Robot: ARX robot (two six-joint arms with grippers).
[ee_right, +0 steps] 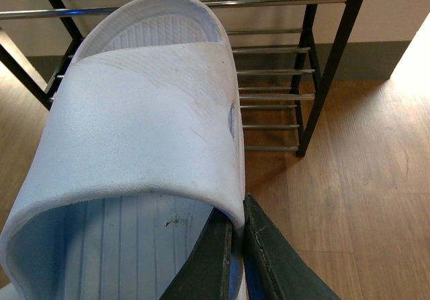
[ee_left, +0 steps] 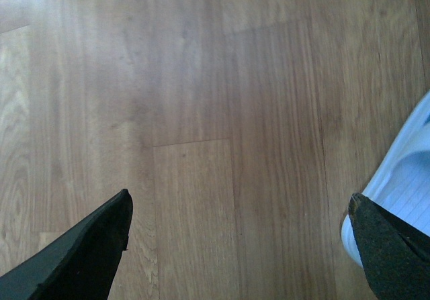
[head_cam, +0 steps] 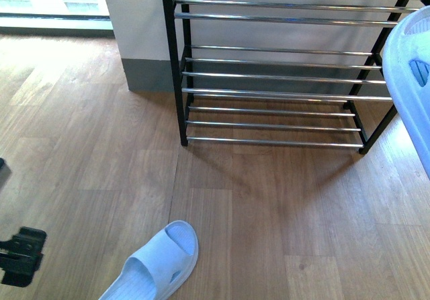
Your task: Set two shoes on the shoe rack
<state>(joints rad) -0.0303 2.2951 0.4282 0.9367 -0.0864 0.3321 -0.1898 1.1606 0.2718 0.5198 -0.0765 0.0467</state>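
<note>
**A:** How are the two arms posed?

**B:** In the front view, only a dark piece of the left gripper (head_cam: 20,256) shows. It sits low at the lower left edge, just above the wooden floor (head_cam: 269,213). The right arm is outside that frame. What it carries, the held sandal (head_cam: 413,58), pokes in at the right edge, level with the upper tiers of the shoe rack (head_cam: 282,77).

**A:** And the jaws?

**B:** The left wrist view shows the left gripper (ee_left: 238,203) pointing down at the floor. Its jaws are spread wide, with bare planks between them and nothing in their grasp. One finger (ee_left: 390,253) at the lower right overlaps the floor sandal (ee_left: 410,179), and I cannot tell whether they touch. The right wrist view shows the right gripper (ee_right: 236,223) at the bottom centre. Its jaws are pressed almost together, pinching the strap edge of the held sandal (ee_right: 148,112). That sandal fills the left and centre of the frame, and its far end overlaps the rack's rods.

**A:** How many of each thing?

**B:** There are two pale blue slide sandals and one shoe rack. The floor sandal (head_cam: 161,260) lies at the bottom of the front view, left of centre. Its toe points to the upper right, and it is well apart from the rack. The rack stands at the upper centre and right, on black uprights. Three tiers of chrome rods are in view.
</note>
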